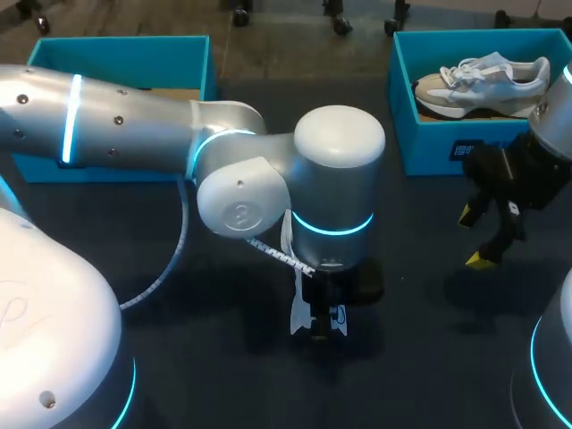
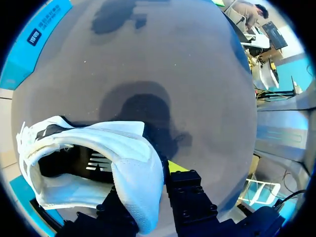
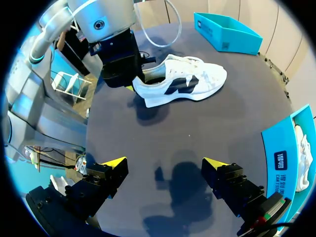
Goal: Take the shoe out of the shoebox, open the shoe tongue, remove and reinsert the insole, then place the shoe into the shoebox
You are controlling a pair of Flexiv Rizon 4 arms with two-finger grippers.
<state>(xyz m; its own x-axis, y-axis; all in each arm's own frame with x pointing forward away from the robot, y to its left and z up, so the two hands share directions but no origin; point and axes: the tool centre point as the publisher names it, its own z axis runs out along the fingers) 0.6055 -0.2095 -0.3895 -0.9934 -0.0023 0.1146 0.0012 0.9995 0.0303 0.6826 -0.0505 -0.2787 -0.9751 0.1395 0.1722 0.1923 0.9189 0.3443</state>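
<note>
A white shoe [image 3: 182, 84] with a dark side mark lies on the dark table, toe pointing away from my left arm. My left gripper [image 3: 133, 74] is at its heel. Seen from the left wrist, the white heel collar [image 2: 133, 168] sits pinched between the black fingers of that gripper [image 2: 148, 185], and the dark shoe opening [image 2: 64, 165] shows beside it. From above, the left arm hides most of the shoe [image 1: 299, 315] under the left gripper [image 1: 320, 308]. My right gripper [image 1: 474, 237] hangs open and empty over bare table [image 3: 164, 163], well short of the shoe.
A teal shoebox [image 1: 429, 143] at the back right holds a grey-and-white sneaker [image 1: 487, 80]. A second teal shoebox [image 1: 116, 54] stands at the back left with only brown card showing inside. My left arm spans the table's middle.
</note>
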